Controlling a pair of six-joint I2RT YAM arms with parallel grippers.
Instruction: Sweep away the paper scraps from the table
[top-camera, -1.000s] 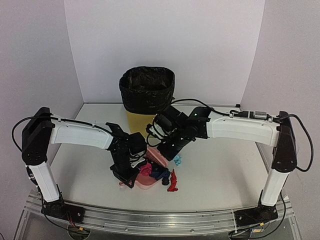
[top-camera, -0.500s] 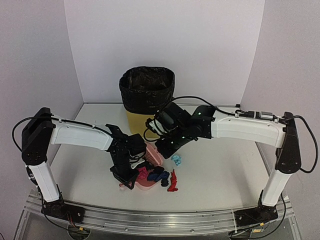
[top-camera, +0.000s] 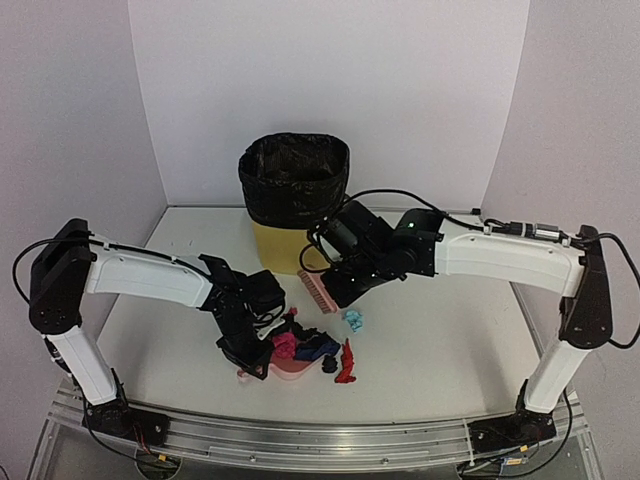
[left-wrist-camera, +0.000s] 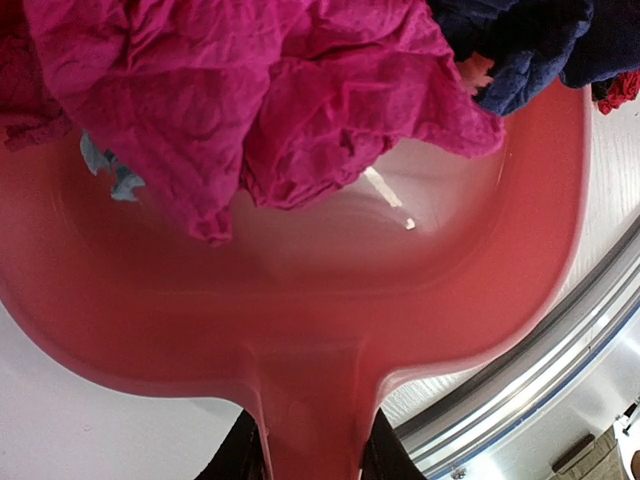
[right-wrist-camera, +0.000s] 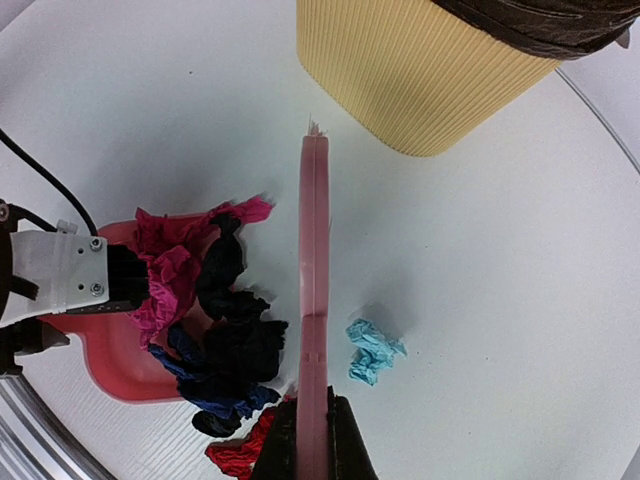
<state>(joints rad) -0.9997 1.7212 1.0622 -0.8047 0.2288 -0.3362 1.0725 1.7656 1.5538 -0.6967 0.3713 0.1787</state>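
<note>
On the white table (top-camera: 450, 340), closed in by plain white walls (top-camera: 330, 90) at the back and both sides, a metal rail (top-camera: 330, 440) runs along the front edge. A yellow ribbed bin (top-camera: 293, 190) with a black liner stands at the middle of the far edge.

Near the middle of the front edge lies a pink dustpan (left-wrist-camera: 300, 290). Most of the paper scraps (top-camera: 305, 348), magenta and dark navy, sit heaped in its tray and across its mouth. A red scrap (top-camera: 346, 365) lies on the table just beside the right side of the heap. A teal scrap (right-wrist-camera: 373, 350) lies alone on the bare surface, near the heap on its far right side but apart from it.

From the left front corner, the left arm stretches low toward the middle of the table with its wrist bent down. The left gripper (top-camera: 252, 355) is clamped on the dustpan's handle, a finger on each side.

From the right front corner, the right arm reaches in with a level forearm, its wrist in front of the bin. The right gripper (right-wrist-camera: 312, 440) is closed on the handle of a pink brush (right-wrist-camera: 314, 280). The brush points toward the bin and ends short of it, between the heap and the teal scrap. Whether its bristles touch the table cannot be told.
</note>
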